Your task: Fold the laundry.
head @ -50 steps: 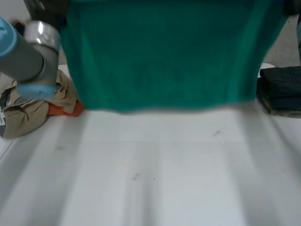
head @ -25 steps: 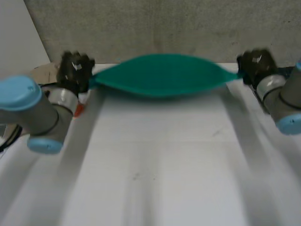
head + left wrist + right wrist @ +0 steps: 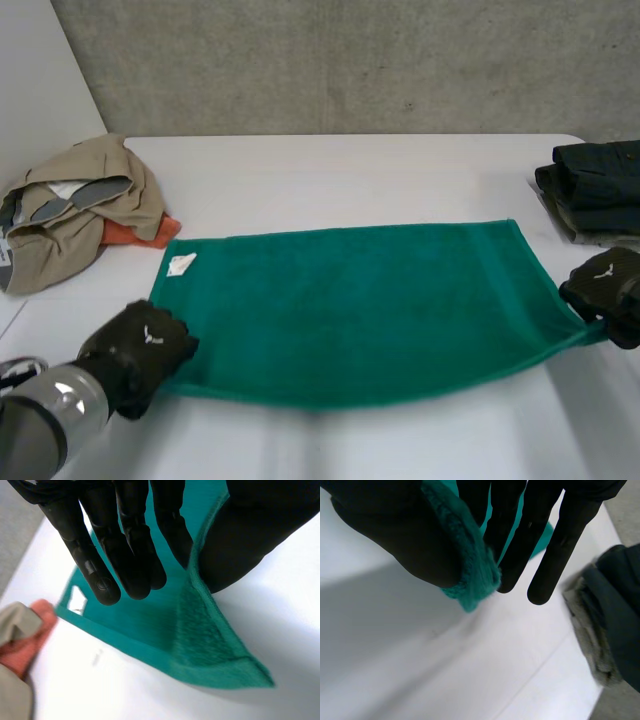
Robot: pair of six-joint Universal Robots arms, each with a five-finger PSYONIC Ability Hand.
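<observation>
Left hand [image 3: 125,540] pinched the near left corner of the green towel [image 3: 350,310] between thumb and straight fingers, with that corner lifted a little off the white table [image 3: 350,170]. Right hand [image 3: 395,535] pinched the near right corner in the same way, the cloth bunched against its thumb. Between the two hands the towel lay spread flat, long edges running side to side, a white label [image 3: 182,264] at its far left corner. Beyond the left hand lay a heap of beige clothing [image 3: 80,205] over an orange cloth [image 3: 140,232]. Beyond the right hand, at the table's edge, sat folded dark garments [image 3: 600,185].
</observation>
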